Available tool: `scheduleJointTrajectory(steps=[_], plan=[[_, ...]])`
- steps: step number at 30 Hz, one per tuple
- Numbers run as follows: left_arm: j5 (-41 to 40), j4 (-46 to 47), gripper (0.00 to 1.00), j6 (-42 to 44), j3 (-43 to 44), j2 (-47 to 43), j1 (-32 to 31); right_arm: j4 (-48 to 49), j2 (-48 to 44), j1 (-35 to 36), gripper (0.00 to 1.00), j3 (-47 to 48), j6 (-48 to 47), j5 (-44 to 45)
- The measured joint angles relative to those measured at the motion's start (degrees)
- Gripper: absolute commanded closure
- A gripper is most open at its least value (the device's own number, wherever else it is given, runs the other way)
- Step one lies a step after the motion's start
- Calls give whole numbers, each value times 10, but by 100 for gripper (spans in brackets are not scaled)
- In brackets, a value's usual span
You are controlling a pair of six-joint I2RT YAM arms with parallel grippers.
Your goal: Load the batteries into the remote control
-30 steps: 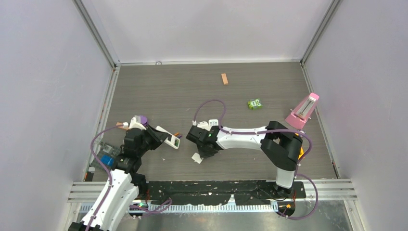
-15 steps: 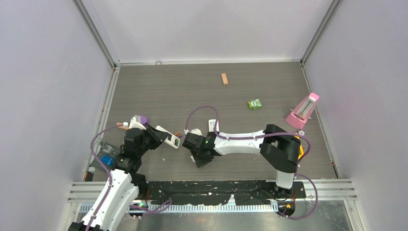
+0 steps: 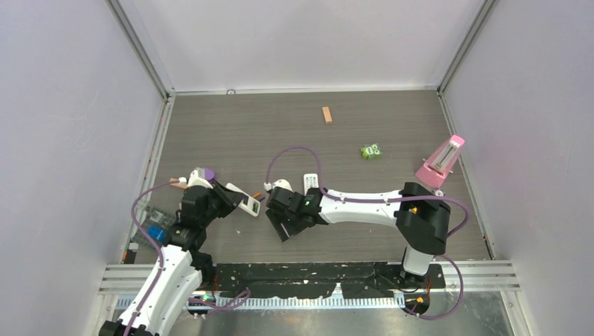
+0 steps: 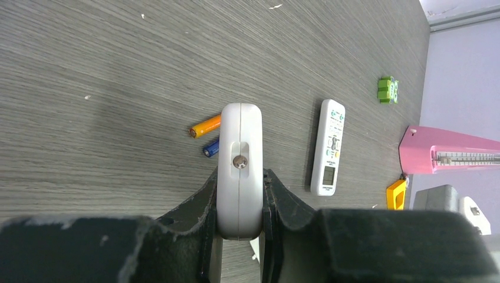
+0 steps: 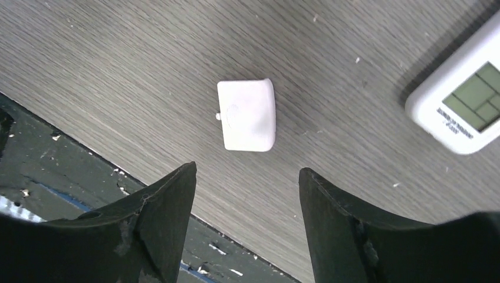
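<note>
Counter (image 3: 231, 126): grey wood-grain, enclosed by pale lilac walls (image 3: 301, 42) on three sides; left pincer (image 4: 240, 175) pinching the white remote control (image 4: 239, 135), held edge-on; orange battery (image 4: 205, 126) and blue battery (image 4: 210, 148) lying on the surface just beside it; right pincer (image 5: 246, 172) spread, over a small white cover (image 5: 246, 115); wooden block (image 3: 326, 114), green item (image 3: 370, 150) and pink wedge (image 3: 441, 161) farther back.
</note>
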Motion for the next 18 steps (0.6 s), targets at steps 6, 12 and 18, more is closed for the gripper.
scheduleJointTrajectory(steps=[6, 12, 18], plan=[[-2, 0, 100, 1, 0, 2, 0, -7, 54, 4, 30, 35, -52, 3], [-2, 0, 100, 1, 0, 3, 1, -15, 91, 5, 41, 48, -88, 4], [-2, 0, 100, 1, 0, 3, 1, -23, 110, 4, 67, 72, -94, -3]])
